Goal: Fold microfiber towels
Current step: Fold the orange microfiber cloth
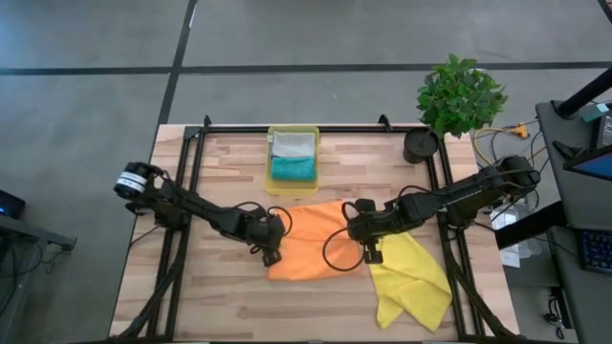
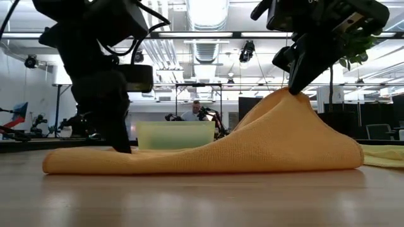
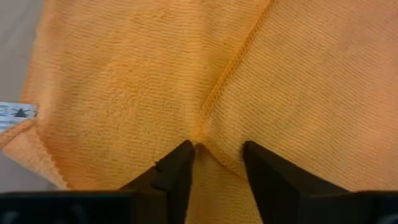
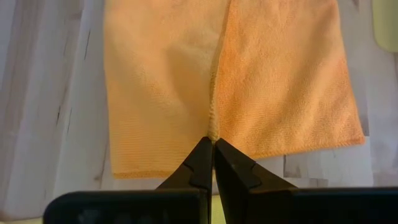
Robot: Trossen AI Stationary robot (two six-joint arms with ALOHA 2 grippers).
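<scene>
An orange towel (image 1: 311,241) lies in the middle of the table, with a hemmed edge (image 3: 233,68) running across it. My left gripper (image 3: 217,163) stands open at the towel's left part, one fingertip on each side of that hem. My right gripper (image 4: 213,149) is shut on the towel's right part, which rises in a peak (image 2: 284,101). A bright yellow towel (image 1: 411,282) lies crumpled at the near right, its upper edge beside the orange one. A grey towel (image 1: 293,143) and a teal towel (image 1: 293,169) lie folded in the tray (image 1: 271,164). My left gripper comes down on the orange towel slanting from above and the left. Its open fingertips (image 2: 121,149) reach the cloth where it lies flat on the table. Nothing is pinched between them. I cannot tell whether they press the cloth. My right gripper pinches a ridge of the orange towel (image 4: 213,132) between its two fingertips, near the towel's right side. The fingers slant down from above and the right. The pinched part is raised clear of the table; the rest slopes down and lies on the wood.
The translucent yellow tray stands at the table's far middle. A potted plant (image 1: 459,94) and a dark round pot (image 1: 419,145) are at the far right corner. Black frame rails (image 1: 182,191) run along both sides. Bare wood lies near the front edge.
</scene>
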